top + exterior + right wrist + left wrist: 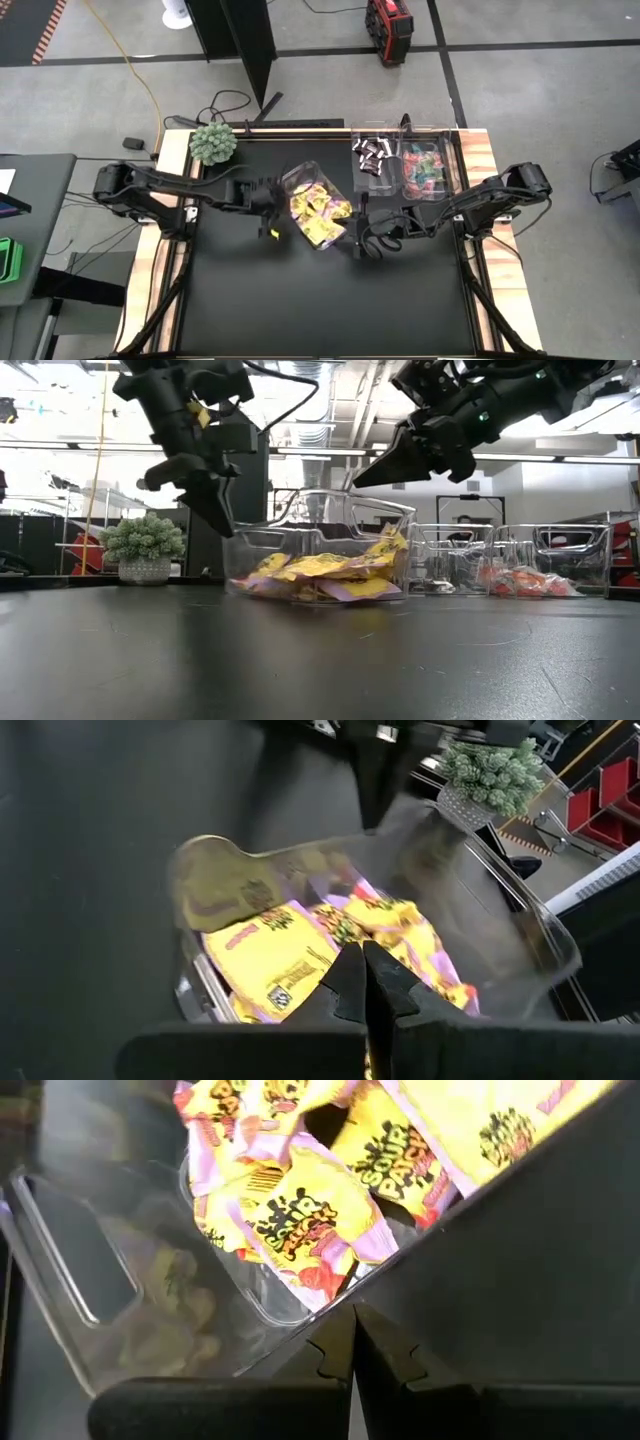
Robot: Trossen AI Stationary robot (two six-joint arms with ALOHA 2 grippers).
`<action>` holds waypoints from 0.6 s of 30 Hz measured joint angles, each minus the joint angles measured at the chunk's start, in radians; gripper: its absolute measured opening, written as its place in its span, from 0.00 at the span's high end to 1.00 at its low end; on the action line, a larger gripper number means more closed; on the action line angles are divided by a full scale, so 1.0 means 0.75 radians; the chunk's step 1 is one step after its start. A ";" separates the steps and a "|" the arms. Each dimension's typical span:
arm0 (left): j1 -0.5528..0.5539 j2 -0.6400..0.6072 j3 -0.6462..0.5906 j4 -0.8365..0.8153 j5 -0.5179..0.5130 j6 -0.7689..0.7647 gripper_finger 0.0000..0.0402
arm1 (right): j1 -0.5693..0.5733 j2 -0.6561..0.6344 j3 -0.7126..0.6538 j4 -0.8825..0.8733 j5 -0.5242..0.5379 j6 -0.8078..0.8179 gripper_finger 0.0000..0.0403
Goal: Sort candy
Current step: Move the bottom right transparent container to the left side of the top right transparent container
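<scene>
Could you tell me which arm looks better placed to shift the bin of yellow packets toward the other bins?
Probably the left. The left gripper, fingers shut, hangs at the yellow-packet bin's outer side, opposite the other bins. The right gripper, also shut, hovers at the near corner, below those bins, so its push would be awkward.

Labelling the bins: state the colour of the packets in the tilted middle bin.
Yellow packets with pink-purple edges and dark lettering, clearest in the left wrist view.

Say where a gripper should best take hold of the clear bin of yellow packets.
Probably the clear bin is best gripped on a bare end wall at its handle cut-out, coming from above: the walls stand upright and thin, and the yellow packets fill its floor.
</scene>
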 joint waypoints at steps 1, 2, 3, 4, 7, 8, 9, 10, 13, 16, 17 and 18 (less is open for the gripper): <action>0.024 0.000 0.000 0.022 0.014 0.019 1.00 | 0.000 0.000 0.000 0.000 0.000 0.000 0.98; 0.047 0.000 0.000 0.050 0.027 0.033 1.00 | 0.005 0.000 0.000 -0.001 0.000 0.000 0.98; 0.069 0.001 0.000 0.078 0.032 0.043 1.00 | 0.009 0.000 0.000 -0.005 0.000 -0.001 0.98; 0.088 0.001 0.000 0.103 0.032 0.053 1.00 | 0.017 0.000 -0.001 -0.007 0.000 -0.005 0.98; 0.145 0.001 0.002 0.169 0.041 0.079 1.00 | 0.052 0.000 -0.001 -0.006 -0.033 -0.035 0.98; 0.162 0.001 0.002 0.183 0.046 0.088 1.00 | 0.067 0.000 -0.001 -0.004 -0.036 -0.043 0.98; 0.176 0.001 0.002 0.195 0.050 0.093 1.00 | 0.082 0.000 -0.001 -0.001 -0.039 -0.046 0.98; 0.189 0.001 0.002 0.210 0.052 0.099 1.00 | 0.094 0.000 -0.001 0.005 -0.040 -0.046 0.98; 0.226 0.001 0.002 0.247 0.053 0.105 1.00 | 0.129 0.000 -0.001 0.020 -0.045 -0.045 0.98; 0.255 0.001 0.002 0.287 0.053 0.110 1.00 | 0.161 0.000 -0.001 0.025 -0.079 0.007 0.98; 0.261 0.001 0.002 0.301 0.053 0.117 1.00 | 0.173 0.006 -0.001 0.028 -0.094 0.031 0.98; 0.265 0.001 0.002 0.312 0.053 0.129 1.00 | 0.187 0.015 -0.001 0.032 -0.101 0.043 0.98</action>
